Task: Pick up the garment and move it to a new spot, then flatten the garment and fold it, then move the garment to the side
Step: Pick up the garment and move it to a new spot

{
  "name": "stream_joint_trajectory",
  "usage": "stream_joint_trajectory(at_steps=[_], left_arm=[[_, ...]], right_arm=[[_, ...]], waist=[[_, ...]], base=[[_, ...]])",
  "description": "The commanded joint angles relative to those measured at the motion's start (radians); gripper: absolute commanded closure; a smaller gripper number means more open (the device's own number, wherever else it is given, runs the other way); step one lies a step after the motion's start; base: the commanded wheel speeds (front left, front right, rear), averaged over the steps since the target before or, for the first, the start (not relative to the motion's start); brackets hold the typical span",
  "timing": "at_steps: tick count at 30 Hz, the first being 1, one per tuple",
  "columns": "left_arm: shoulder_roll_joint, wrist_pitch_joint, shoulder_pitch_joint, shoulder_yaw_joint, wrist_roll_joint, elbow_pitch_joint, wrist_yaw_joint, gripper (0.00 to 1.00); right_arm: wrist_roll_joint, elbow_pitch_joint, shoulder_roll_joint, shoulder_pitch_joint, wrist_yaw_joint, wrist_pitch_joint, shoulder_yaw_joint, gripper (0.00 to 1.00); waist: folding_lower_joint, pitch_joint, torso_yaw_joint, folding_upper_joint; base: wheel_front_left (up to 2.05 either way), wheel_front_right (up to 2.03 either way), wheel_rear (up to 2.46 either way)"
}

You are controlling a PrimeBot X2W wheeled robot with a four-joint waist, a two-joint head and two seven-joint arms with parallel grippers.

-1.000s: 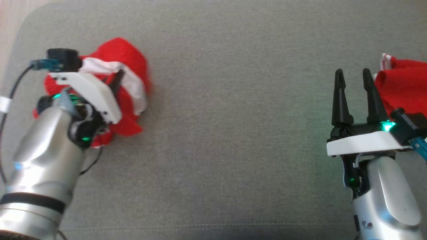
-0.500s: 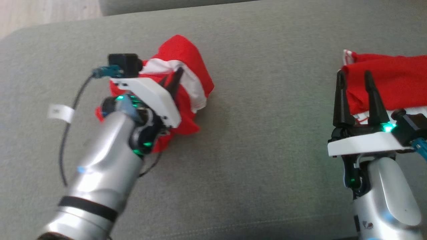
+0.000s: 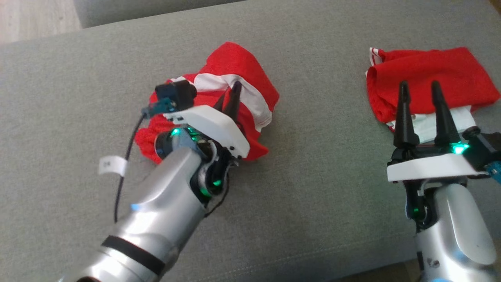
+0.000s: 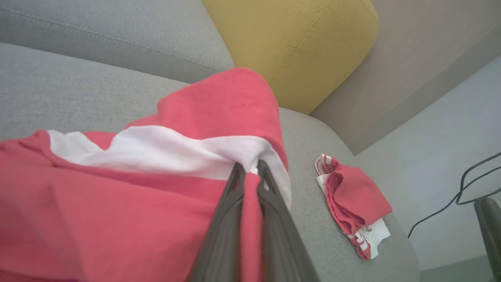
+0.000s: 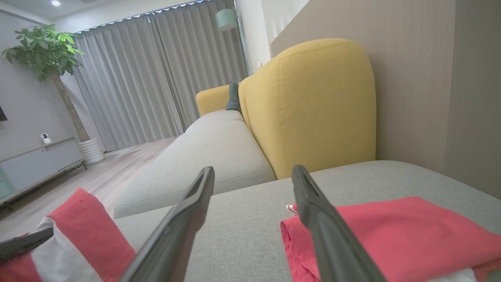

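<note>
1. Since a second ago the crumpled red-and-white cloth garment [image 3: 235,66] has been carried across the grey fabric sofa seat [image 3: 332,156], and its gap to the folded red-and-white garment [image 3: 430,66] has shrunk. The robot's head has swung too, so part of that shift is only the view moving.
2. It now hangs bunched from the left gripper [image 3: 231,96], near the middle of the seat. The left wrist view shows the two dark fingers clenched on a fold of red cloth where it meets the white band [image 4: 248,168]. Whether its lower folds drag on the seat, I cannot tell.
3. By my reading this is the first step, the carry to a new spot. Next it wants setting down on bare seat and letting go, then both arms spreading it flat.
4. The right gripper [image 3: 419,88] holds nothing, its fingers spread wide over the near edge of the folded garment.
5. That folded piece is the main obstacle, since a spread-out garment could overlap it.
6. A mustard-yellow upholstered backrest [image 5: 313,102] stands behind the seat, and a black cable [image 3: 121,188] with a white paper tag [image 3: 111,165] trails off the left arm.
</note>
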Motion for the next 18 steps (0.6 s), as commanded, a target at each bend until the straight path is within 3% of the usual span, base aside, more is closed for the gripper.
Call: stream_joint_trajectory(at_steps=[1,4,5,6,12,18], left_arm=[[0.013,-0.045,-0.045,-0.006,-0.032,-0.038,0.028,1.00],[0.013,-0.088,-0.052,-0.072,-0.087,-0.043,0.071,1.00],[0.013,-0.092,-0.052,-0.103,-0.102,-0.041,0.079,0.58],[0.013,-0.094,-0.053,-0.137,-0.112,-0.038,0.083,0.00],[0.013,-0.110,-0.068,-0.253,-0.154,-0.010,0.087,0.00],[0.019,-0.126,-0.105,-0.217,-0.118,0.033,0.083,0.00]], right_arm=[[-0.005,-0.040,-0.002,-0.034,-0.001,-0.011,0.014,0.00],[-0.006,-0.042,-0.002,-0.038,-0.001,-0.011,0.003,0.00],[-0.006,-0.042,-0.002,-0.039,-0.001,-0.011,-0.001,0.00],[-0.006,-0.042,-0.002,-0.039,-0.001,-0.011,-0.004,0.00],[-0.017,-0.041,-0.002,-0.034,-0.001,-0.011,-0.033,0.00],[-0.033,-0.034,-0.002,-0.022,-0.001,-0.011,-0.059,0.00]], waist=[[0.0000,0.006,-0.008,0.0000],[0.0000,0.009,-0.011,0.0000],[0.0000,0.010,-0.010,0.0000],[0.0000,0.011,-0.008,0.0000],[0.0000,0.004,0.026,0.0000],[0.0000,-0.024,0.080,0.0000]], base=[[0.00,0.00,0.00],[0.00,0.00,0.00],[0.00,0.00,0.00],[0.00,0.00,0.00],[0.00,0.00,0.00],[0.00,0.00,0.00]])
